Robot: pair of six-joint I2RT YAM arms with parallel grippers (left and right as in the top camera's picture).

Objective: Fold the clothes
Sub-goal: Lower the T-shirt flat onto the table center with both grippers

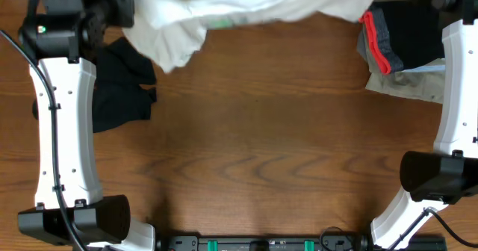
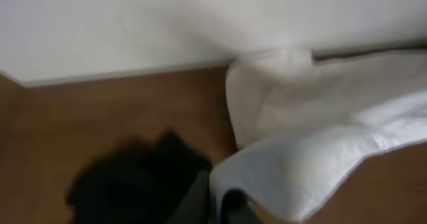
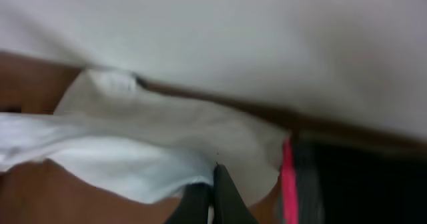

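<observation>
Folding seems under way: both arms' jaws clench the white garment (image 1: 254,4), stretched above the counter (image 1: 261,146); black clothes (image 1: 119,94) wait unfolded; mixed pile (image 1: 392,49) lies folded.

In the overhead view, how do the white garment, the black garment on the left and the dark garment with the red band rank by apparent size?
Largest: white garment.
Then: black garment and red-banded garment look alike; left arm and right arm hide parts of them, so I leave them unranked.

At least five items: one white garment (image 1: 246,8), one black garment (image 1: 123,87), one red-trimmed garment (image 1: 379,42), one pale grey garment (image 1: 414,85), one light blue item.
</observation>
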